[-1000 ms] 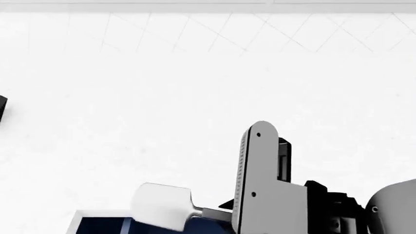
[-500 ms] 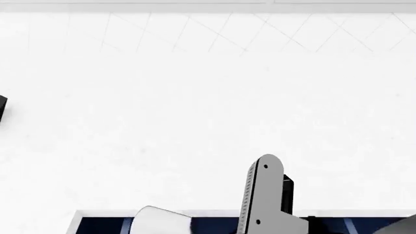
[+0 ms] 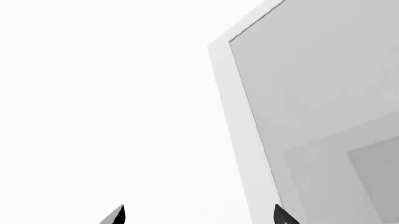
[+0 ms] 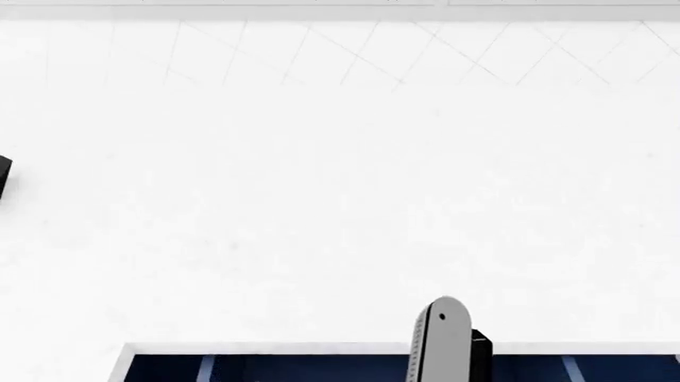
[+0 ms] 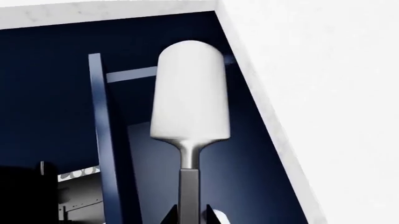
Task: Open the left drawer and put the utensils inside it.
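The left drawer (image 4: 318, 368) stands open at the head view's bottom edge, its navy interior (image 5: 56, 93) showing below the white counter rim. In the right wrist view the spatula's flat white blade (image 5: 190, 93) hangs over that interior. My right gripper (image 5: 190, 217) is shut on the spatula's handle, a dark fingertip (image 5: 171, 215) on each side. In the head view only a grey link of my right arm (image 4: 447, 342) shows, over the drawer's rim. My left gripper (image 3: 199, 217) is open with nothing between its fingertips (image 3: 115, 215), facing a white surface.
White countertop (image 4: 340, 199) fills most of the head view, with a tiled wall (image 4: 340, 48) behind. A black object (image 4: 3, 175) sits at the far left edge. Blue dividers (image 5: 100, 116) run inside the drawer. A grey recessed panel (image 3: 324, 116) shows in the left wrist view.
My right arm has drawn back toward the near edge and lower. The spatula blade, earlier over the drawer's rim in the head view, has dropped out of that view.
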You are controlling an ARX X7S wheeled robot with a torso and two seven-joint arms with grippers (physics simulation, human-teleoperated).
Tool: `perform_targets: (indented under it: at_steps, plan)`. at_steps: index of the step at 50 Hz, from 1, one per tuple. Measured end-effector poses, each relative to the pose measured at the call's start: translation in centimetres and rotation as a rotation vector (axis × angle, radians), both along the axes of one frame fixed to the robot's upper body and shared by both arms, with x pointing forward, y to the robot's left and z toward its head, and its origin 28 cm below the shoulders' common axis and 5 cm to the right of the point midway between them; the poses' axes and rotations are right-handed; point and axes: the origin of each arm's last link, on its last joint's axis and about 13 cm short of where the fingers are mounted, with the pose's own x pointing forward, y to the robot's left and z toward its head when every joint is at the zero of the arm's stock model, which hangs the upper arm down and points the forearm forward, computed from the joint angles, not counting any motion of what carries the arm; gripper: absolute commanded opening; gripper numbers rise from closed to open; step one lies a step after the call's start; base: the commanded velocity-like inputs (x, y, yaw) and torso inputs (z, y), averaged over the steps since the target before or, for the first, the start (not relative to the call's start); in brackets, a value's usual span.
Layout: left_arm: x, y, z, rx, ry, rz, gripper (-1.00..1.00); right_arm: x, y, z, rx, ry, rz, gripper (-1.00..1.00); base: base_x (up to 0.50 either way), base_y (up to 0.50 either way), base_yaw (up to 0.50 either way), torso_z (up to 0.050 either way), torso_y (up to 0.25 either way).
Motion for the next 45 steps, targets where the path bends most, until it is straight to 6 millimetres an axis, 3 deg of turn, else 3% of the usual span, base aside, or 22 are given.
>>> perform_targets:
  at_steps: [45]
  plan:
    - [0.0,0.0,-0.1,-0.001,0.001,0.004,1.0,0.6,-0.6,-0.9,-0.136,0.059,0.015,-1.0,0.0,0.0,0.0,0.0,0.0]
